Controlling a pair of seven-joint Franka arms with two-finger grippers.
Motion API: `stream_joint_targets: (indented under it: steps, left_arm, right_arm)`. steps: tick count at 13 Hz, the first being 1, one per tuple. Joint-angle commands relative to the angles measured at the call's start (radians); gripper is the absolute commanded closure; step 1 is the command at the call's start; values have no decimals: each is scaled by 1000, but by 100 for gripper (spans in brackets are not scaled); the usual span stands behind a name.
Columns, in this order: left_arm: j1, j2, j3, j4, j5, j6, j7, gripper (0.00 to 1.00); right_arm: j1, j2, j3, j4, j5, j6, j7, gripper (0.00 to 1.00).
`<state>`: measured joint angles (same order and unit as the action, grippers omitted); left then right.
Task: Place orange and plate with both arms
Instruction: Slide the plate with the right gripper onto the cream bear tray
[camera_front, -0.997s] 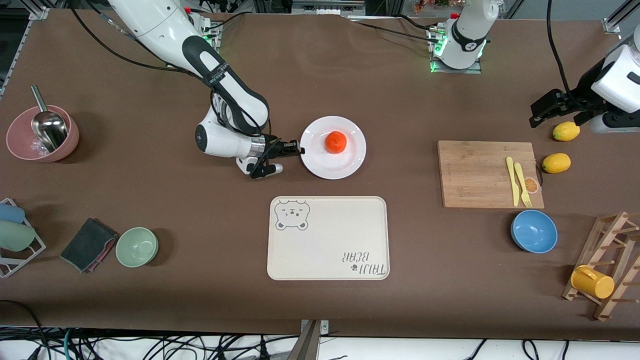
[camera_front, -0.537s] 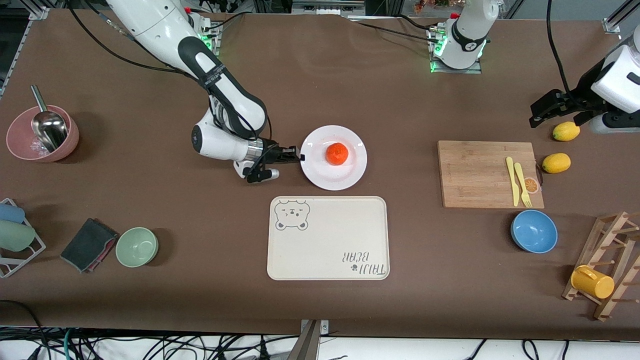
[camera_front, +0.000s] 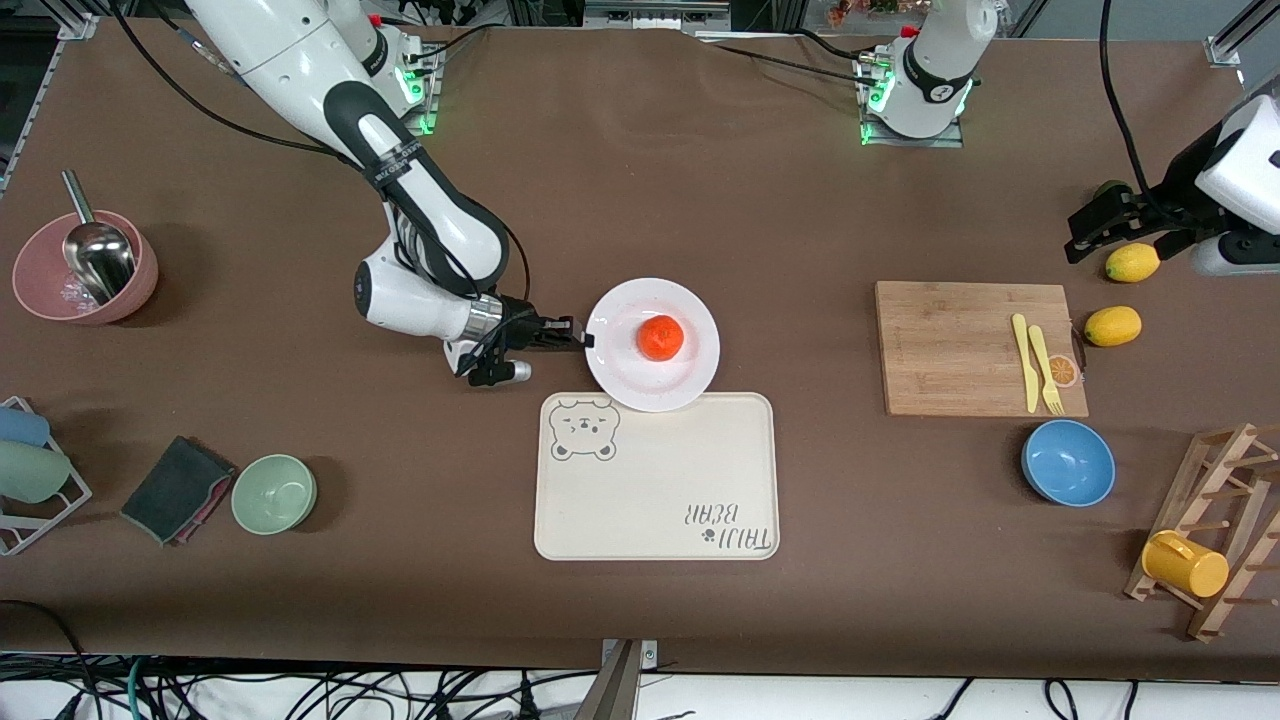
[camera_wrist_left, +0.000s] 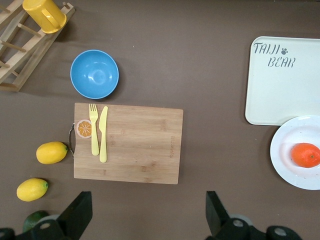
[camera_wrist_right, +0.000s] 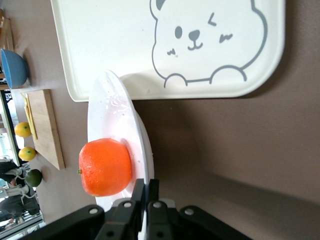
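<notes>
Front view: the right gripper (camera_front: 580, 341) pinches the plate (camera_front: 652, 345) rim, the orange (camera_front: 660, 337) on it, overlapping the tray (camera_front: 656, 476) edge. Left wrist view: the left gripper (camera_wrist_left: 146, 220), spread wide, waits above the cutting board (camera_wrist_left: 127, 143). Right wrist view: fingers (camera_wrist_right: 145, 192) clamp the rim beside the orange.

Bright orange (camera_front: 660, 337) on white plate (camera_front: 620, 375), plate's nearer edge overlapping the cream tray (camera_front: 655, 480).
</notes>
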<state>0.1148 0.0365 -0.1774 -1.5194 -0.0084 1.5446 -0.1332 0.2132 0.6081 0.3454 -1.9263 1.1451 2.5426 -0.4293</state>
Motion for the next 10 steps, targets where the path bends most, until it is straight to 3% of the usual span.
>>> stream_joint_targets:
  steps: [1, 8, 10]
  left_arm:
    - [5, 19, 12, 32, 10, -29, 20, 0]
    - [13, 14, 10, 24, 4, -28, 20, 0]
    - [13, 14, 10, 24, 4, -28, 20, 0]
  right_arm:
    - [-18, 4, 7, 44, 47, -13, -5, 100]
    - [-52, 5, 6, 122, 125, -42, -8, 100]
    - [-60, 53, 6, 192, 124, -41, -3, 100]
